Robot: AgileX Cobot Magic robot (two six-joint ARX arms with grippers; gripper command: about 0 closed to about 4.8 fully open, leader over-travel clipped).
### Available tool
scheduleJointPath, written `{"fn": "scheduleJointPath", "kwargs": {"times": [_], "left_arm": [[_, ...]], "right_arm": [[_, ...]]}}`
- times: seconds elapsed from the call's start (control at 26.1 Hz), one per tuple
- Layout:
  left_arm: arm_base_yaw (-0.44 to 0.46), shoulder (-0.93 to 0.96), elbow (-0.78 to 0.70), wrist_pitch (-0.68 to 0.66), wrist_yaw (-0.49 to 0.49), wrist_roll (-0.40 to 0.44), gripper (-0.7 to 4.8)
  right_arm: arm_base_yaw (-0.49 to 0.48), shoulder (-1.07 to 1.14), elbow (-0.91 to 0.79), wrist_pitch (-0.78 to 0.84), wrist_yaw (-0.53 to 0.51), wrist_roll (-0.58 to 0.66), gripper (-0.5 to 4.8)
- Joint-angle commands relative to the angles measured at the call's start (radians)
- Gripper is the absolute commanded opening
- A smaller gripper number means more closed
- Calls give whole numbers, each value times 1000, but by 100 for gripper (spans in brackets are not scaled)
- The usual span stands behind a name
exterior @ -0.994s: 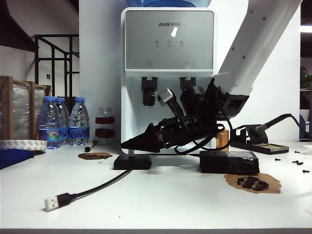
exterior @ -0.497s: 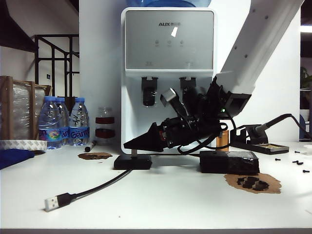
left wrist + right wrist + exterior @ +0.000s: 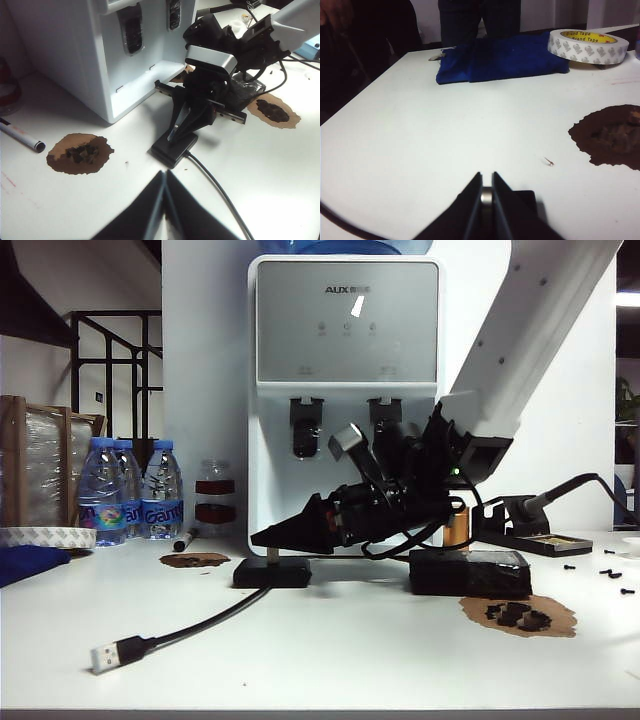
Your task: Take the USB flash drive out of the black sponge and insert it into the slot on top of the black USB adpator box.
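The black USB adpator box [image 3: 272, 573] lies flat in front of the water dispenser, its cable running to a silver plug [image 3: 108, 655]. My right gripper [image 3: 257, 536] reaches in from the right and hangs just above the box, shut on the USB flash drive [image 3: 272, 554]. The drive is a small silvery stick pointing down at the box top. The right wrist view shows the drive [image 3: 486, 196] between the right gripper [image 3: 486, 176] fingers, with the box [image 3: 525, 200] below. The black sponge [image 3: 470, 573] sits to the right. My left gripper [image 3: 164, 175] is shut and empty, short of the box [image 3: 170, 150].
A white water dispenser [image 3: 345, 390] stands right behind the box. Water bottles [image 3: 130, 490] are at the left, a soldering stand [image 3: 530, 530] at the right. Brown patches with black crumbs [image 3: 518, 615] mark the table. A tape roll [image 3: 587, 46] and a blue cloth [image 3: 505, 60] lie farther off.
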Motion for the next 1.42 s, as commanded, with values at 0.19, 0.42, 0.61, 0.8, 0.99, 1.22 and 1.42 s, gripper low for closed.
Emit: {"fn": "scheduleJointPath", "kwargs": {"times": [0.19,0.42,0.61,0.8,0.99,1.22,1.42], "left_arm": [[2,-4,3,6,8,4,-4],[2,-4,3,5,30,5,-4],[2,-4,2,6,31,43,-4],[2,-3,2,7,67,64,-4],[0,4,2,12,103,67,-4],[1,45,2,55,105,68,-4],[-6,48,3,53,195,67,-4]], "right_arm": [[5,17,-4,-33,115,0,-4],[3,40,23,-42,114,19,-4],[3,41,110,-213,153,8,-3],[2,42,117,-220,151,9,-4],[-2,65,115,-141,40,108,-4],[-4,93,114,47,-11,228,-4],[-6,100,113,144,-36,298,-4]]}}
